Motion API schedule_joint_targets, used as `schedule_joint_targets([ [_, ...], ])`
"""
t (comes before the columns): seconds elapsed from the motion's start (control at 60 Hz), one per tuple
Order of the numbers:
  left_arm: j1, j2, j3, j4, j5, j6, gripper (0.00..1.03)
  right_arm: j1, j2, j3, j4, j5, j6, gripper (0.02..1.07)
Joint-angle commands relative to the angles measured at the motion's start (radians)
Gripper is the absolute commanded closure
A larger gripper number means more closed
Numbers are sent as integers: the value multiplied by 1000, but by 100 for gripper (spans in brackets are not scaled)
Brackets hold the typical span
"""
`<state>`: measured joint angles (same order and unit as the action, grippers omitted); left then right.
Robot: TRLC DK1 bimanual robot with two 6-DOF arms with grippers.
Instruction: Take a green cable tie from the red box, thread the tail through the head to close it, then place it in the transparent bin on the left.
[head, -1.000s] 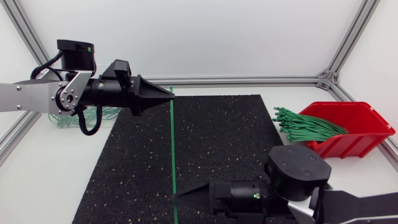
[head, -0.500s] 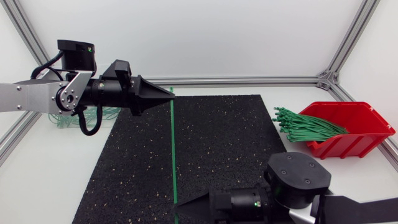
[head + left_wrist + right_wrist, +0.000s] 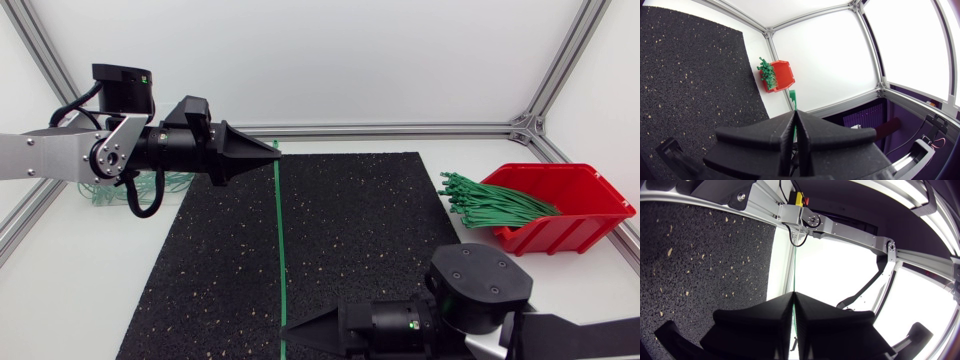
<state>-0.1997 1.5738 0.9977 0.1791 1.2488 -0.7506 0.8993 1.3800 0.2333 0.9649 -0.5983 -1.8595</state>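
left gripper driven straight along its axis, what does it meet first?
Holding the cable tie, the left gripper has only bare mat ahead; first thing roughly in line is the red box, though it may pass above.

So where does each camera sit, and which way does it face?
Head view: fixed overhead, looking down on the black mat; left gripper and right gripper show.
Left wrist view: on the left arm, facing past its own gripper toward the red box.
Right wrist view: on the right arm, facing across the mat over its own gripper.
Shared: all three show the green cable tie both grippers pinch.
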Motion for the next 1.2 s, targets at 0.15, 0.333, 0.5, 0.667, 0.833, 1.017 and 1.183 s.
schedule_joint_targets([
  [0.15, -7, -31, -10, -4, 1, 20, 99, -17, -41, 51, -2, 5, 384, 101],
  [0.333, -9, -55, -21, -4, -9, 22, 99, -19, -59, 80, 0, 18, 714, 101],
  [0.5, -14, -93, -36, -7, -29, 23, 99, 4, -53, 60, 0, 77, 836, 101],
  [0.667, -20, -107, -48, -15, -34, 25, 99, 7, -205, 166, -499, 54, 1022, 101],
  [0.833, -37, -127, -68, -23, -55, 42, 99, 27, -193, 258, -726, 51, 1102, 101],
  [1.017, -40, -163, -96, -29, -72, 69, 99, 81, -260, 351, -971, 15, 1272, 101],
  [1.183, -53, -210, -122, -30, -84, 80, 99, 70, -297, 446, -1135, -72, 1573, 101],
])
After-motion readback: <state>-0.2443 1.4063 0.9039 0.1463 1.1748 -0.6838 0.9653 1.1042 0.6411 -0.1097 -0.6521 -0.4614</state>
